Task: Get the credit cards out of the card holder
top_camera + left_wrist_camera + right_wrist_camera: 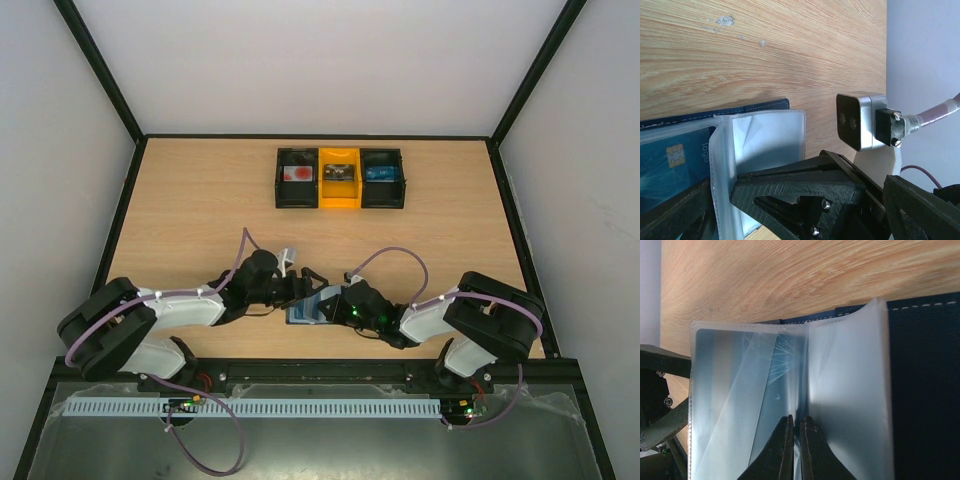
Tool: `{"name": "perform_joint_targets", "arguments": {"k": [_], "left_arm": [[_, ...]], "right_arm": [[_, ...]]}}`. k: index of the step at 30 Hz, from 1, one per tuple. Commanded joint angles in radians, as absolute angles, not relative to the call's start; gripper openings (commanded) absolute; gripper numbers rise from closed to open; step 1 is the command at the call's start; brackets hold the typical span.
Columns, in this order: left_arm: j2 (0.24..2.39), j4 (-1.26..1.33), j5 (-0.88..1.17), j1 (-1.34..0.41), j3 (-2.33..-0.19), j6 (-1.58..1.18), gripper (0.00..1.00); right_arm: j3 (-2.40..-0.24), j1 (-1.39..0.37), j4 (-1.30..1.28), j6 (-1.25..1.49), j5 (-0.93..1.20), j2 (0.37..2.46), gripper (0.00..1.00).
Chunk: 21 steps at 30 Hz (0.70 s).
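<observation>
The card holder [925, 390] lies open and flat at about 6 o'clock on the bench [200, 210], between my two arms. A blue card [670, 170] sits inside one of its clear sleeves [845, 390], so I judge I am at the extraction step, working into the sleeves. My right hand [795, 440] has its fingers together, tips at the crease between two sleeves; I cannot tell whether film is nipped between them. My left hand [293, 288], at about 10 o'clock of the holder, stands wide apart, gripping nothing. Next I need a hold on the card's own edge rather than the film, with the holder pinned down. The left wrist view shows the card's chip. The right wrist view shows the crease and fingertips. Only the top view shows the three boxes [340, 178] at 12 o'clock, their contents too small to name.
</observation>
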<state>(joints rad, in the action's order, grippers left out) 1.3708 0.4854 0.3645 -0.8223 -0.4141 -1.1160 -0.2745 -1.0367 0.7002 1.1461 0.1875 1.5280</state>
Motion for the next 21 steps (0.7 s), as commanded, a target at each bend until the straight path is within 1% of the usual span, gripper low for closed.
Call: {"name": "perform_joint_targets", "arguments": {"k": [1,4,8,15,21], "left_arm": [[1.351,0.503,0.379,-0.831,-0.438,-1.124,0.90],[1.351,0.503,0.376,-0.833,-0.439,-1.123,0.90],[1.351,0.496,0.377,-0.835,-0.444,-1.121,0.90],[1.350,0.474,0.370,-0.841,-0.462,-1.115,0.90],[1.363,0.475,0.361,-0.855,-0.474,-1.118,0.90]], "right_arm": [[-0.262,-1.046,0.709,1.150,0.172,1.532,0.06],[-0.264,-1.046,0.698,1.145,0.163,1.517,0.10],[-0.276,-1.046,0.638,1.124,0.135,1.469,0.12],[-0.284,-1.046,0.464,1.069,0.041,1.309,0.17],[-0.280,-1.045,0.306,1.016,-0.065,1.184,0.18]]}}
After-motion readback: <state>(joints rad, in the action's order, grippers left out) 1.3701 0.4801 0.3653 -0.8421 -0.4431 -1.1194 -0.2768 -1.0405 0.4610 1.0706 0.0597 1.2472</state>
